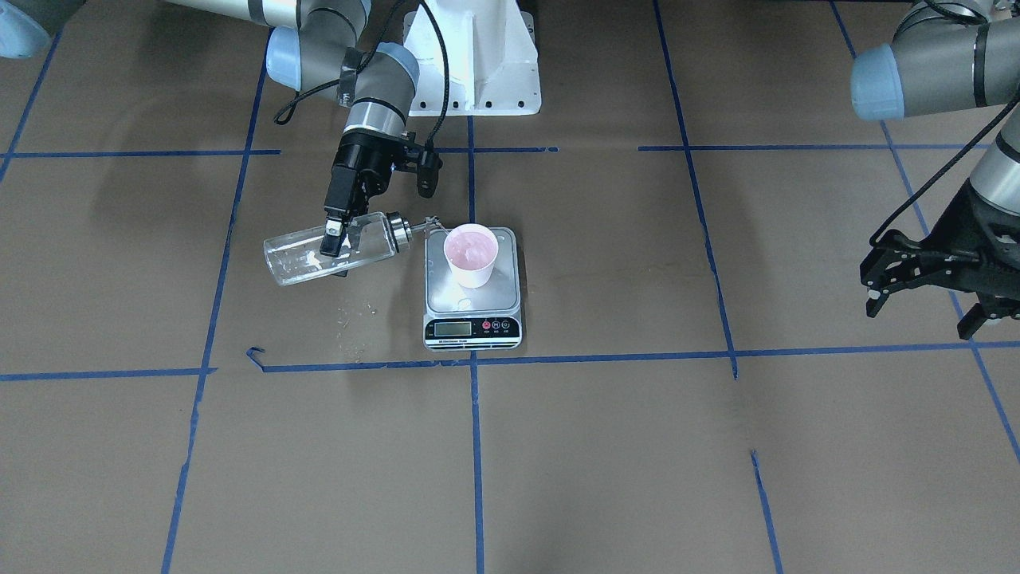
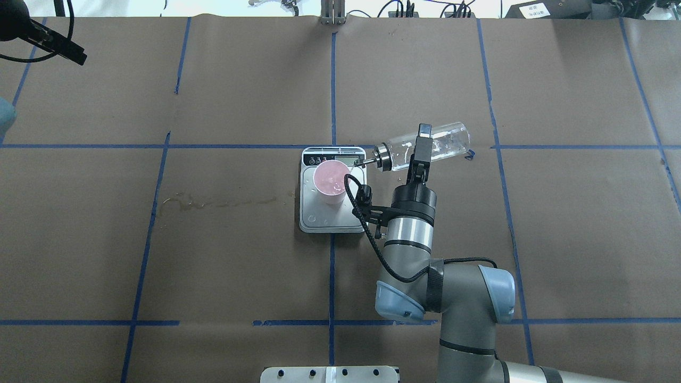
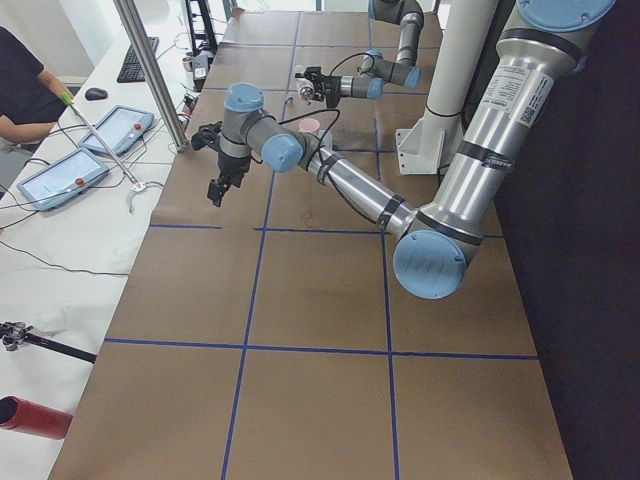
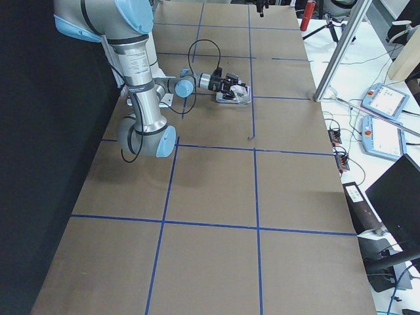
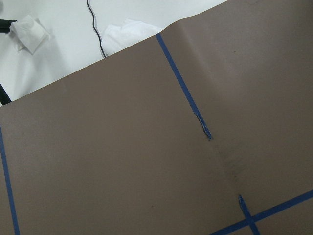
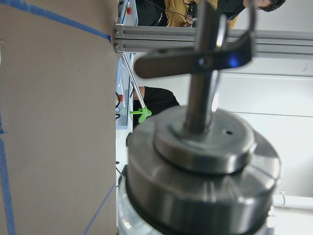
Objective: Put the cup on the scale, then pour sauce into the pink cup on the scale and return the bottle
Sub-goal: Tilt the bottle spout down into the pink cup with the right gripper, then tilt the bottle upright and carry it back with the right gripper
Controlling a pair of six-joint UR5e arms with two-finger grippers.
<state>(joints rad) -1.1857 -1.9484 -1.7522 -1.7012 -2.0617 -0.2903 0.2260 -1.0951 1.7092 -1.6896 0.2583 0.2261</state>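
Mid-frame, the right jaws are gripping the tipped bottle (image 1: 368, 238), spout by the cup (image 1: 471, 253) standing on the scale (image 1: 478, 300). We are barely seeing its sauce (image 1: 309, 257). Far right, the left jaws are hanging wide, partly cut off.

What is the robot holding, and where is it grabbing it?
The right gripper grips the bottle around the middle of its glass body. The left gripper holds nothing.

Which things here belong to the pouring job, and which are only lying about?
Job:
pink cup, standing on the scale
bottle, tilted toward the cup, held by the right end effector

Lying about:
blue tape lines
wet spots beside the scale
tablets
left end effector, open and idle
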